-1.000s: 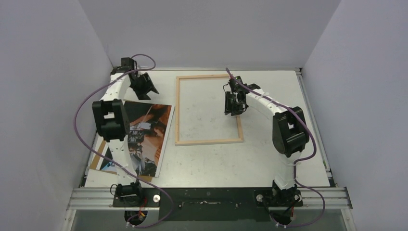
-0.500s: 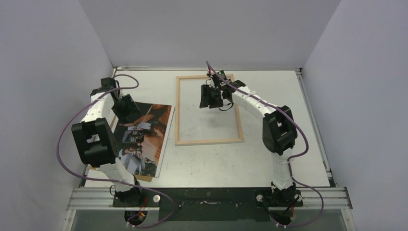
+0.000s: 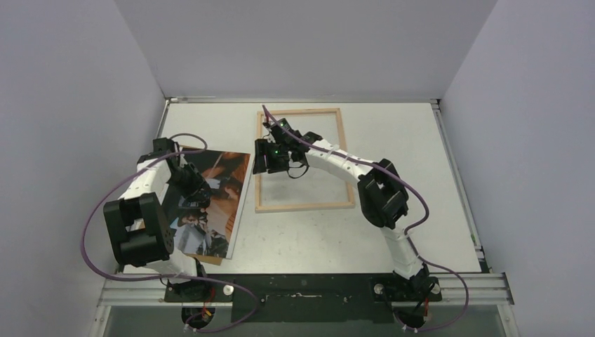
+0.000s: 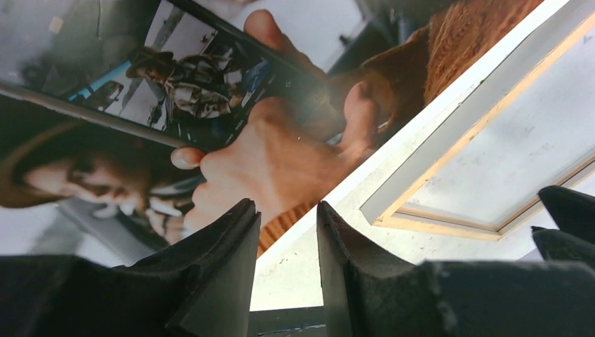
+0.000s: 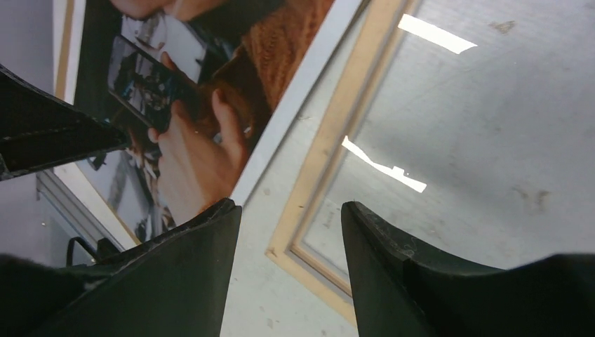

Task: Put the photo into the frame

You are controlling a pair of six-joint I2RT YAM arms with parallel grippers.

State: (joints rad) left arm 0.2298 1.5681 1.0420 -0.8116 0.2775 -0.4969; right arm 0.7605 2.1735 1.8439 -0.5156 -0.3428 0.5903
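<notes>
Pickup step - photo [image 3: 210, 200] flat, face up, just left of frame [image 3: 303, 206]. Left gripper [image 4: 286, 214] low over photo's middle, jaws apart, empty. Right gripper [image 5: 290, 210] open by frame's left rail. Next, probably: pinch photo's thin edge - tricky.

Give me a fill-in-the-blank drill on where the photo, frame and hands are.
In the top view, the photo lies ____ of the frame. The frame's bare ____ back faces up. The open right hand hovers over the frame's ____ rail. The left hand, above the photo, holds ____.
Missing: left; wood; left; nothing.
</notes>
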